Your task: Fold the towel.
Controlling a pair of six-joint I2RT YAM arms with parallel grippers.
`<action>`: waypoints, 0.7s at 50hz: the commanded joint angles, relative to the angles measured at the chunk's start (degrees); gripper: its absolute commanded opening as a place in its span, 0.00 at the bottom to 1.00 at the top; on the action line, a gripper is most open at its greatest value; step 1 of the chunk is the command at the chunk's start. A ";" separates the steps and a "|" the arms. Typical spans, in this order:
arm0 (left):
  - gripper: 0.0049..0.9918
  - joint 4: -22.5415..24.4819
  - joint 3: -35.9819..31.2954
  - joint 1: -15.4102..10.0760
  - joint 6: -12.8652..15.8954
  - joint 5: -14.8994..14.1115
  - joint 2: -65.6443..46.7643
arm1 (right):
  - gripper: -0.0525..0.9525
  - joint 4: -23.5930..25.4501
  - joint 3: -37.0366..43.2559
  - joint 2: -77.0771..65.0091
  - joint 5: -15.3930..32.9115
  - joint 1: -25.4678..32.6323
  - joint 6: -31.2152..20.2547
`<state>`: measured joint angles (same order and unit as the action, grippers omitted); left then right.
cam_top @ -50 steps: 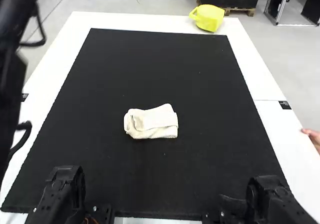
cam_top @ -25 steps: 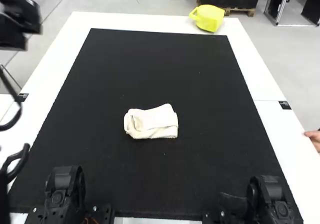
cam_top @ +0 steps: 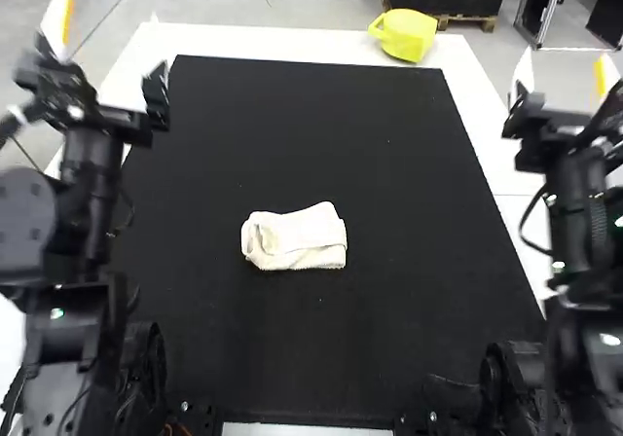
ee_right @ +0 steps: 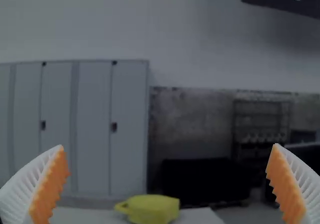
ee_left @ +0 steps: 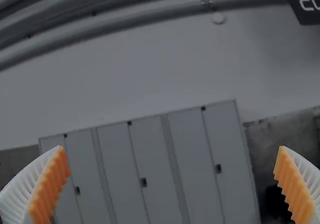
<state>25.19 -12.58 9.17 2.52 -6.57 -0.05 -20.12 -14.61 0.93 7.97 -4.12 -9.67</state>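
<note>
Cream towel (cam_top: 302,236) lying in a compact bundle on a black mat (cam_top: 292,115), apparently folded more than once. The left gripper (cam_top: 107,19) and right gripper (cam_top: 565,58) are raised on either side, well apart from it, each with ribbed white fingers spread wide.

So in the right wrist view there's a dark sign (ee_right: 300,10) high up against the pale wall (ee_right: 200,44), and its white lettering clearly says "CLUB". Line above that is cut off. Left wrist view catches "RO…" over "CL…" on dark signage, rest cropped.
</note>
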 commanded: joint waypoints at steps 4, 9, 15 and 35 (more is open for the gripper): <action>0.97 4.60 8.98 0.24 4.59 9.82 0.23 | 0.96 -10.03 11.97 -0.75 7.24 -0.36 -6.06; 0.97 1.88 12.93 -0.03 4.42 12.28 0.32 | 0.96 -7.04 14.44 -0.84 8.03 -0.36 -5.01; 0.97 -7.17 12.49 -0.20 -1.03 12.28 0.23 | 0.96 3.77 14.61 -0.84 7.94 -0.36 3.08; 0.97 -24.75 12.49 0.15 -9.82 11.93 0.23 | 0.96 17.75 14.61 -0.84 5.04 -0.45 7.03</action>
<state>0.21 -0.32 9.10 -4.82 4.75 -0.21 -1.96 -0.32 0.71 13.91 -4.12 -4.08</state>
